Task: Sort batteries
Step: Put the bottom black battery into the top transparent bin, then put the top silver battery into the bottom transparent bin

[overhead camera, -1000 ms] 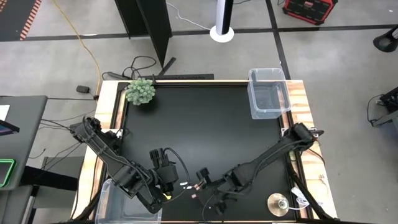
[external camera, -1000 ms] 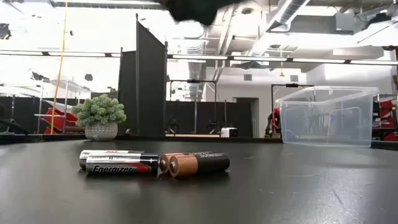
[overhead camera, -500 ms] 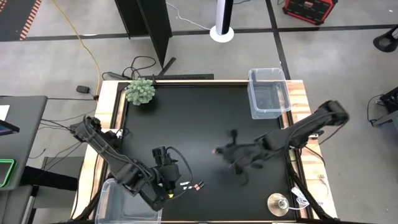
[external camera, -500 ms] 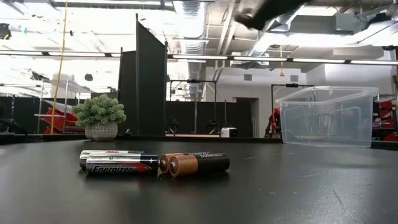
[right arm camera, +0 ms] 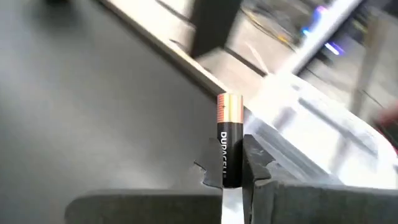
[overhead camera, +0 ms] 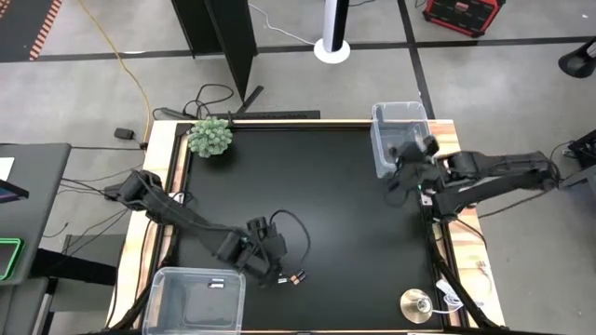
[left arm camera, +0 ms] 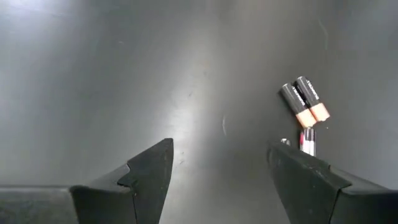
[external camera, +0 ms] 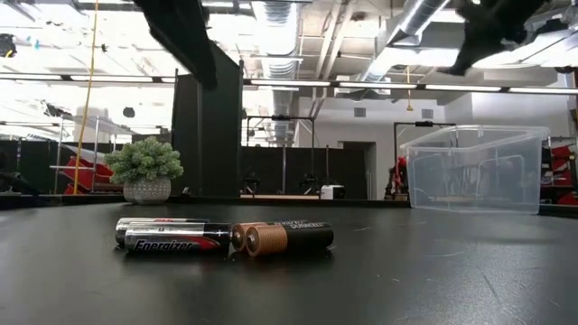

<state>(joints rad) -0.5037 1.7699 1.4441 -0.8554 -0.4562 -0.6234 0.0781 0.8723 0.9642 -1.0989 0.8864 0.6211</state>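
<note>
Right end effector (right arm camera: 233,177), gripping a copper-topped battery (right arm camera: 228,146), has swung to the two-o'clock bin (overhead camera: 402,138); open left end effector (left arm camera: 217,171) nears remaining batteries (left arm camera: 303,109).

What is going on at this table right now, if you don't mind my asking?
The robot is sorting batteries. The right gripper is shut on a copper-topped battery, carried by the clear bin at the table's far right corner. The left gripper hangs open near the batteries that lie side by side on the black table. A second clear bin sits at the near left corner.
</note>
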